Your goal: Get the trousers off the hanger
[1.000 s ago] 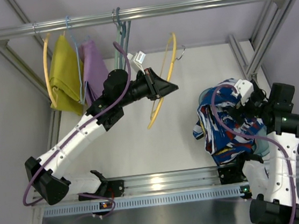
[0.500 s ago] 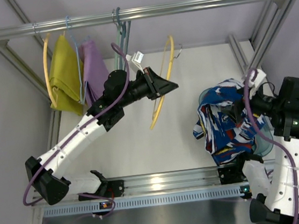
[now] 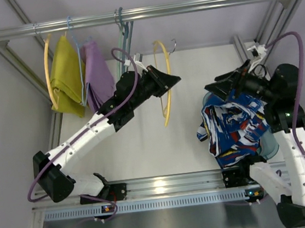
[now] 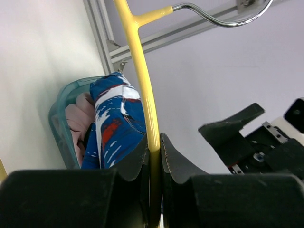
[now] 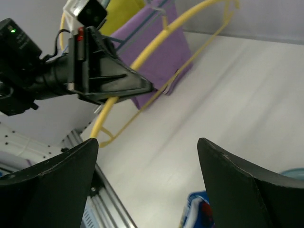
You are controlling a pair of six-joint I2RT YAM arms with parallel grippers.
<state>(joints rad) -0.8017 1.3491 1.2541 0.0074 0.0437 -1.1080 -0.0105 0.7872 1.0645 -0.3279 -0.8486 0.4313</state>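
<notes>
I have bare table (image 3: 145, 148) between the arms, bounded at 6 o'clock by the frame rail (image 3: 146, 11). The left gripper (image 4: 155, 142) is clamped tight on the yellow hanger (image 3: 167, 111). The trousers (image 3: 235, 124) lie heaped at 3 o'clock from it, hiding most of a teal basket (image 4: 58, 114). The right gripper (image 5: 147, 142) gapes wide and empty at the heap's 12 o'clock edge.

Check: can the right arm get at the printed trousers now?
Probably yes. The right gripper is open right by the trousers, nothing between them; the left gripper holds the hanger well off to the side.
</notes>
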